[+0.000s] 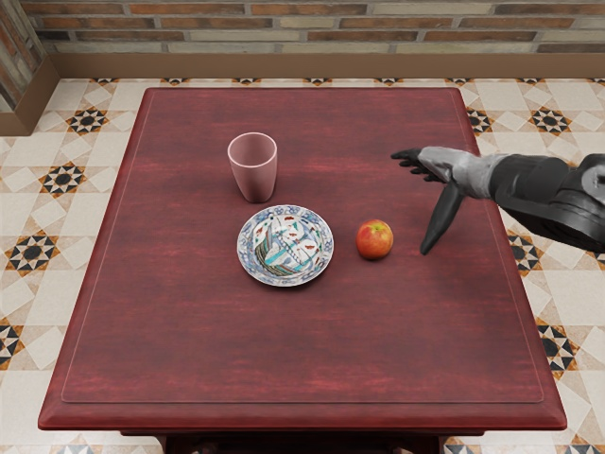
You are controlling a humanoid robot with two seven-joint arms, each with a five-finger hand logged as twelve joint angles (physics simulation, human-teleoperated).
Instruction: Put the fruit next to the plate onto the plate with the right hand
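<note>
Item 1, apple (374, 239): one count. Red with a yellowish patch, it is sitting on the table just beside the plate, at the plate's 3 o'clock, apart from its rim. It is standing upright with the stem dimple facing up. The body is looking near round, so no long axis is showing.

Item 2, plate (285, 245): one count. Round, white with a blue and red pattern, it is lying flat near the table's middle.

Item 3, cup (252, 165): one count. Pink and handleless, it is standing upright with the mouth up, at the plate's 11 o'clock and close to it but not touching.

Item 4, right hand (454, 175): one count. It is coming in from the right edge on a dark grey arm and hovering at the apple's 2 o'clock, apart from the fruit. The hand is released. Its fingers (408, 157) are spreading toward 9 o'clock and one long digit is pointing down toward 6 o'clock.

Surface: a dark red wooden table (189, 331), rectangular, with a raised border.

Room: a floor (57, 180) of cream tiles with dark star motifs is surrounding the table. A brick wall (284, 19) with a tan skirting band is running along the 12 o'clock side.
</note>
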